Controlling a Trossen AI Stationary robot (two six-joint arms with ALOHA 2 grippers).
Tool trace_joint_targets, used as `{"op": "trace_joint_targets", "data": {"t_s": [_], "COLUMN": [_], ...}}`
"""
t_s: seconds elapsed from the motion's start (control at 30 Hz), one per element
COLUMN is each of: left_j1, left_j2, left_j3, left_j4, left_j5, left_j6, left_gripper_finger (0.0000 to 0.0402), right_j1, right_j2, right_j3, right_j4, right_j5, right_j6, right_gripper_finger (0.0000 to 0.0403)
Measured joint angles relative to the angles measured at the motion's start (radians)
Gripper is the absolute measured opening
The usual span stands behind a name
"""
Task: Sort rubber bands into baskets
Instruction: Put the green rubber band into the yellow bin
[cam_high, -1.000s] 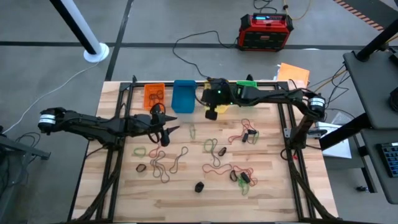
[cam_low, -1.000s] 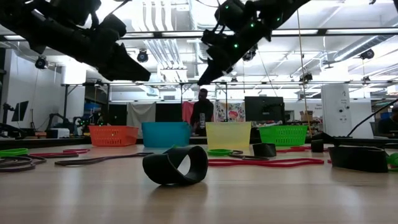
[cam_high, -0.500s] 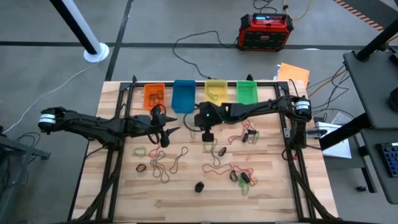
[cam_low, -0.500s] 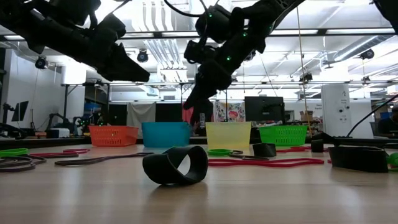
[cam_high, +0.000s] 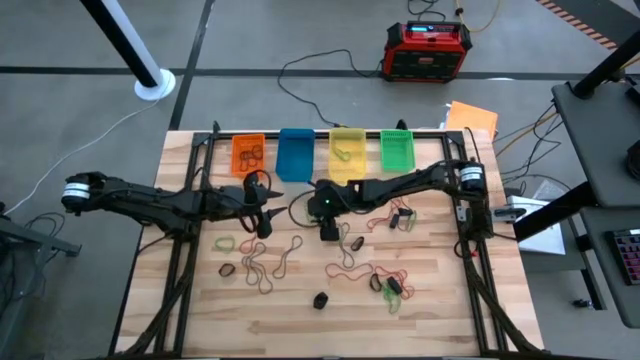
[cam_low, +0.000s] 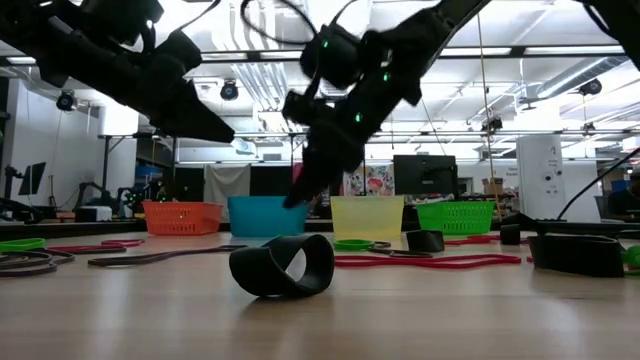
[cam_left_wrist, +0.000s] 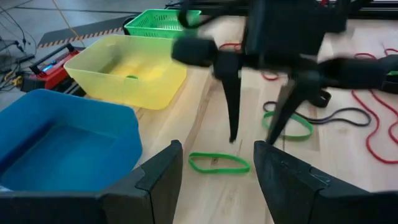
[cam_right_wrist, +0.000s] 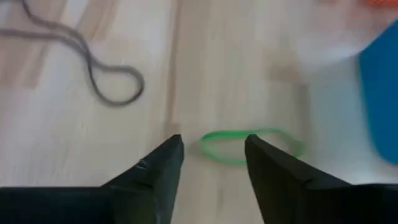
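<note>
Four baskets stand in a row at the table's far edge: orange, blue, yellow and green. Rubber bands in several colours lie flat and scattered over the wooden top. One green rubber band lies on the wood near the blue basket. My right gripper hangs open just above that band, fingers slanting down, touching nothing; in its own wrist view the band lies just ahead of the fingertips. My left gripper waits open to the left of it, above the table.
Red bands, brown loops, a green loop and black clumps lie across the middle and near half. A thick black band stands nearest the low camera. Black frame bars run along the table's left and right sides.
My right gripper has swung from above the yellow basket toward the table's near-left and come down over the green band beside my left gripper, tipping further downward. The bands on the table lie as before.
</note>
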Motion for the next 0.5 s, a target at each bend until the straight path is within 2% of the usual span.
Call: {"op": "trace_joint_targets", "data": {"t_s": [0.13, 0.27, 0.4, 0.5], "left_j1": [-0.007, -0.008, -0.008, -0.008], "left_j2": [0.0, 0.0, 0.001, 0.004], "left_j3": [0.0, 0.0, 0.0, 0.0], "left_j4": [-0.003, -0.003, -0.002, 0.01], "left_j5": [0.0, 0.0, 0.0, 0.0], "left_j6": [-0.004, -0.007, -0.016, -0.018], "left_gripper_finger": [0.0182, 0.0182, 0.0182, 0.0182], "right_j1": [0.0, -0.003, -0.003, -0.002], "right_j2": [0.062, 0.11, 0.142, 0.159], "right_j3": [0.0, 0.009, 0.022, 0.028], "right_j4": [0.045, 0.062, 0.07, 0.073], "right_j5": [-0.001, -0.003, -0.005, -0.005], "right_j6": [0.051, 0.073, 0.092, 0.091], "right_gripper_finger": [0.0195, 0.0194, 0.0163, 0.0115]}}
